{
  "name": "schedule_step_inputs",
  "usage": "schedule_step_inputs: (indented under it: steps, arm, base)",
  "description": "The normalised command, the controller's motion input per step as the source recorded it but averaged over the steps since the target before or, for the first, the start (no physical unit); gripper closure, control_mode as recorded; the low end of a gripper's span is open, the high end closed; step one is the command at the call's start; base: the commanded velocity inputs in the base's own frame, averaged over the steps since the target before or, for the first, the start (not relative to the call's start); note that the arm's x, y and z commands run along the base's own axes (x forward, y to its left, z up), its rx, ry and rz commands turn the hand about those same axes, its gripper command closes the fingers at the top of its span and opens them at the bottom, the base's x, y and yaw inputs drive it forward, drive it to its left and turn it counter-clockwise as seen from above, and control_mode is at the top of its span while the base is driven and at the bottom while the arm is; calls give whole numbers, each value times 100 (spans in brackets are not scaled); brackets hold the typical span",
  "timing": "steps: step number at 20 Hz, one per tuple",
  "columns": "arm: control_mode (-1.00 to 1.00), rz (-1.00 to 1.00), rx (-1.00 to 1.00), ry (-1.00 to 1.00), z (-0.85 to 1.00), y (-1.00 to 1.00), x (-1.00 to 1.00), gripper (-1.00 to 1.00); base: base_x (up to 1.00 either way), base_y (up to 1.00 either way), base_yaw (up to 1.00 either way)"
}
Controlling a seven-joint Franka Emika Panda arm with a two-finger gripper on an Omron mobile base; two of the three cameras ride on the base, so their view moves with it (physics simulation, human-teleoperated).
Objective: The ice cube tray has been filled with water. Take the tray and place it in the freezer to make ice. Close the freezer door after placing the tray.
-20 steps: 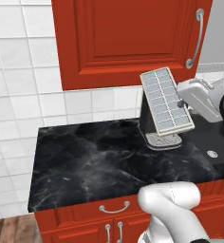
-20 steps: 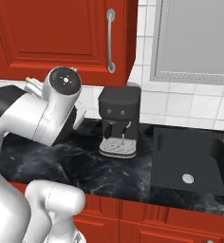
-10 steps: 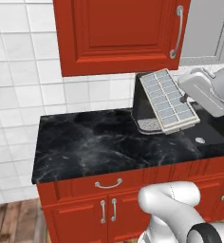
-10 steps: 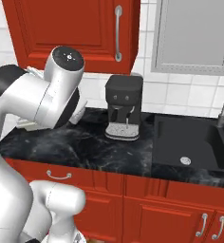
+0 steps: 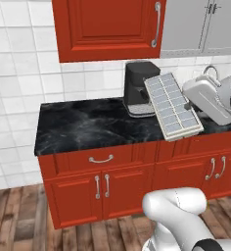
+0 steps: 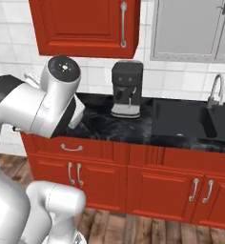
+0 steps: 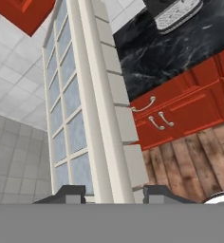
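Note:
The ice cube tray (image 5: 172, 105) is a white-grey grid of small square cells, held up in front of the counter and tilted so its face shows in the left base view. My gripper (image 5: 192, 105) is shut on the tray's right long edge. In the hand view the ice cube tray (image 7: 97, 118) runs away from my gripper (image 7: 115, 193), clamped between the two dark fingertips (image 7: 69, 192). The water (image 7: 61, 102) shows as a pale bluish sheen in the cells. The freezer and the freezer door are out of view.
A black coffee machine (image 5: 137, 83) stands on the black marble counter (image 5: 83, 125), just behind the tray. Red base cabinets (image 5: 103, 181) and a red wall cabinet (image 5: 107, 24) frame it. A dark sink (image 6: 190, 121) with a faucet (image 6: 217, 90) lies to the right. Wooden floor (image 5: 19, 215) is in front.
The whole picture has shifted: the base has backed away from the counter, so the cabinets and floor now show. The tray stays gripped in the same way.

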Motion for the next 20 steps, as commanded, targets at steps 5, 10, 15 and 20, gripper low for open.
schedule_step_inputs:
  steps: [5, 10, 15, 20]
  arm:
    - [100, 0, 0, 0, 0, 0, 0, 100]
    - [100, 0, 0, 0, 0, 0, 0, 100]
    - [100, 0, 0, 0, 0, 0, 0, 100]
    - [100, 0, 0, 0, 0, 0, 0, 100]
  base:
    - [-61, -45, -23]
    - [-49, -36, -36]
    - [-32, -26, -46]
    - [-15, -16, -53]
